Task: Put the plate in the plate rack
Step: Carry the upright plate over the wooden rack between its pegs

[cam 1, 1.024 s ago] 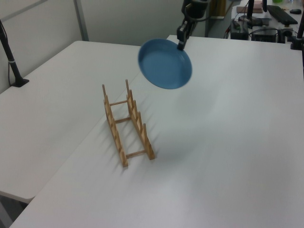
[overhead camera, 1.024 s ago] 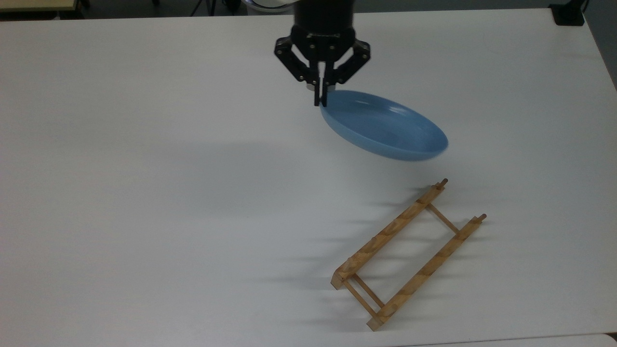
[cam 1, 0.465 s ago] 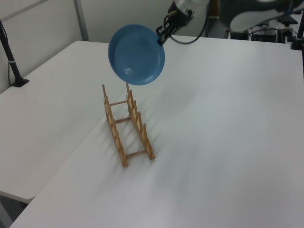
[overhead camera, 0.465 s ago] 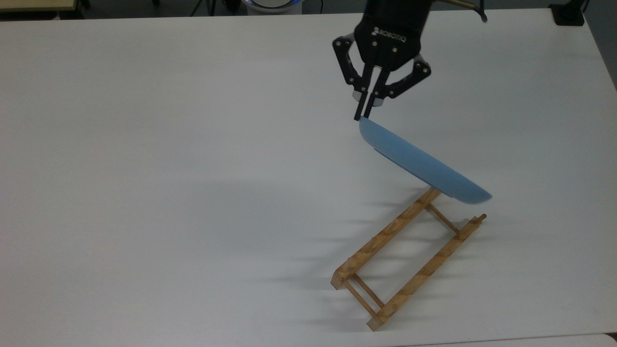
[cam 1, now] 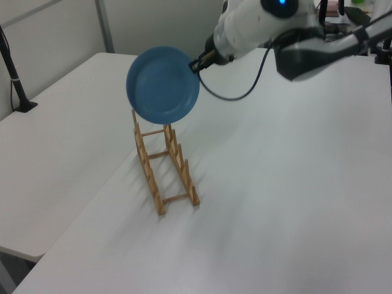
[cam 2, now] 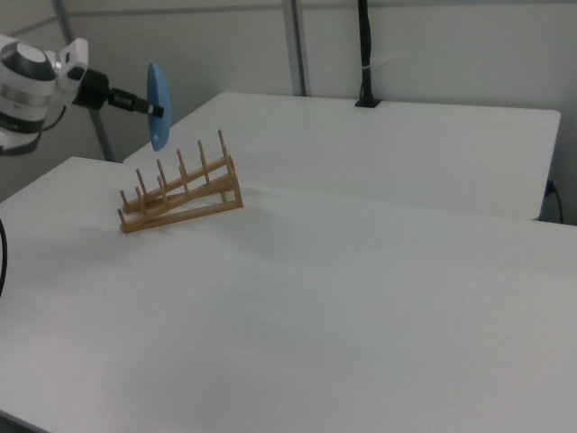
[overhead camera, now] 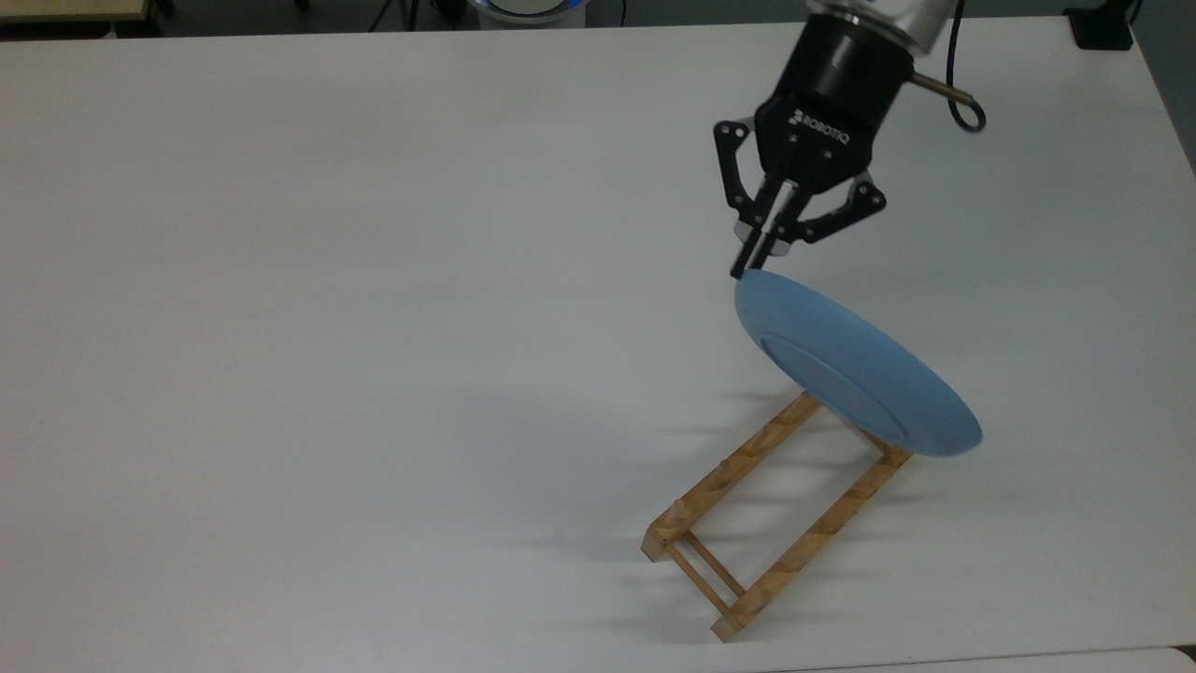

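A round light-blue plate (overhead camera: 855, 374) hangs in the air, tilted nearly upright, with its underside and foot ring facing the top view. My gripper (overhead camera: 745, 271) is shut on its rim at the top view's upper left. The plate covers the far end of the plate rack (overhead camera: 738, 465), a small wooden rack with two pegged rails lying on the white table (overhead camera: 374, 280). In the left view the plate (cam 1: 162, 86) hovers just over the rack's (cam 1: 149, 171) far pegs, with the gripper (cam 1: 196, 64) at its right rim. In the right view the plate (cam 2: 159, 105) shows edge-on above the rack (cam 2: 185, 200).
A black cable (overhead camera: 962, 103) loops off the wrist. A black pole (cam 1: 15, 86) is clamped at the table's left edge in the left view. The white arm (cam 1: 263, 24) reaches in from the back. A second table (cam 2: 379, 135) joins behind the rack in the right view.
The gripper has carried the plate toward the rack's far end. The plate has turned from a shallow tilt to nearly upright, its underside now toward the top view.
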{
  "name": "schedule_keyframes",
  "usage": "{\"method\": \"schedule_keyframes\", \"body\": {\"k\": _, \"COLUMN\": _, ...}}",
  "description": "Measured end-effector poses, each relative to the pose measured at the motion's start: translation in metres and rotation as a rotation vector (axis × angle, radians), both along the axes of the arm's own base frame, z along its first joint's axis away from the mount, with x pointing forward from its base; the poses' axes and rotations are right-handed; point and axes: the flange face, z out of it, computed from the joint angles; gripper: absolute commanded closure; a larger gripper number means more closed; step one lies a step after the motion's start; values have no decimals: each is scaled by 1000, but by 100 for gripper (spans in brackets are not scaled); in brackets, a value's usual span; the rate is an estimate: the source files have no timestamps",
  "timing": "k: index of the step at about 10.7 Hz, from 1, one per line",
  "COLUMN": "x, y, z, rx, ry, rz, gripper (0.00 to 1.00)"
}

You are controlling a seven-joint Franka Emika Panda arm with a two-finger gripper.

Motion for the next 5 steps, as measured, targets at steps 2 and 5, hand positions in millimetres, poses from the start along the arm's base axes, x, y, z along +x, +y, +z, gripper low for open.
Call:
{"method": "schedule_keyframes", "body": {"k": 2, "x": 0, "y": 20, "z": -28, "rx": -55, "ry": -51, "rz": 10, "gripper": 100}}
{"method": "schedule_keyframes", "body": {"k": 5, "x": 2, "y": 32, "z": -57, "rx": -107, "ry": -56, "rz": 30, "gripper": 100}}
